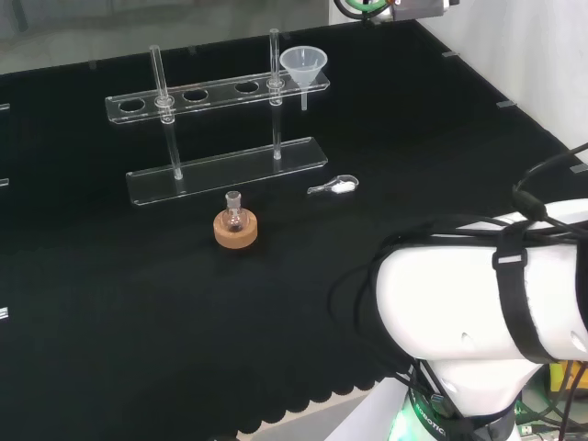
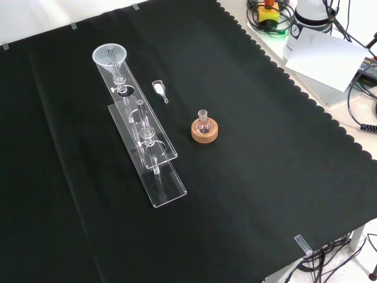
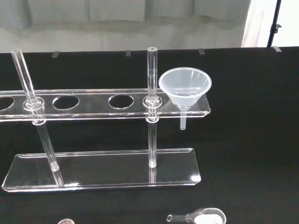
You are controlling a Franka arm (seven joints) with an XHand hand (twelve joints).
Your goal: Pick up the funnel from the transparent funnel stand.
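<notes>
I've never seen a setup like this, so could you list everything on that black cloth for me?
Funnel: one, clear, seated in the end hole of the stand's upper shelf, at the right in the head view.
Funnel stand: one, transparent, two posts, far part of the cloth.
Small flask: one, clear, upright on its ring.
Cork ring: one, tan, nearer than the stand.
Small scoop: one, clear, holding white powder, right of the flask.
Robot arm: white, lower right, head view.

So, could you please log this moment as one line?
funnel: seated in stand end hole | hand: open | flask: on cork ring | pickup: pending
</notes>
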